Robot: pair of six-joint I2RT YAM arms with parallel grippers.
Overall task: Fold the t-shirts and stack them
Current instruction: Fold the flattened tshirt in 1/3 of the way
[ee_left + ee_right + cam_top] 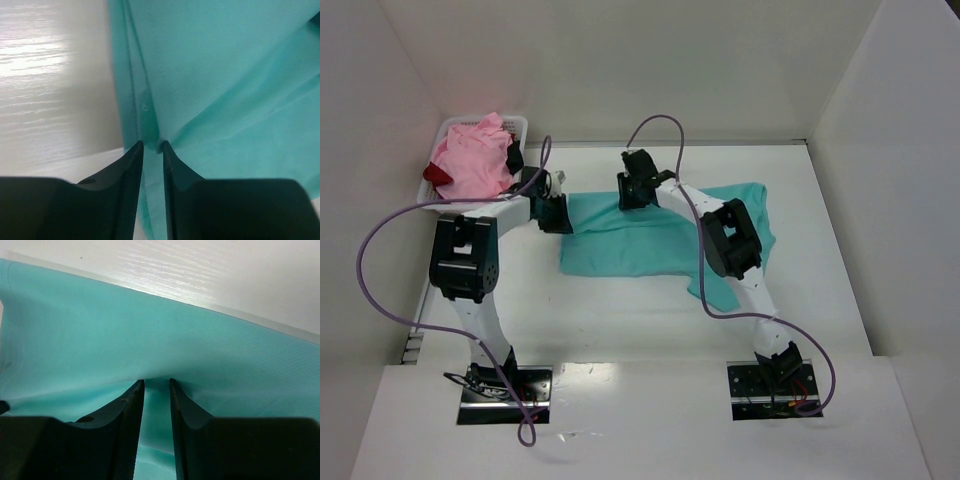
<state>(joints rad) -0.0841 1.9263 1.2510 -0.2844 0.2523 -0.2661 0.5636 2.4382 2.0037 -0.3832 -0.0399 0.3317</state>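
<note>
Teal t-shirt (620,250) between both arms' fingers (127,190)

No text, label, brand, number or sign can be read in any of the views.
</note>
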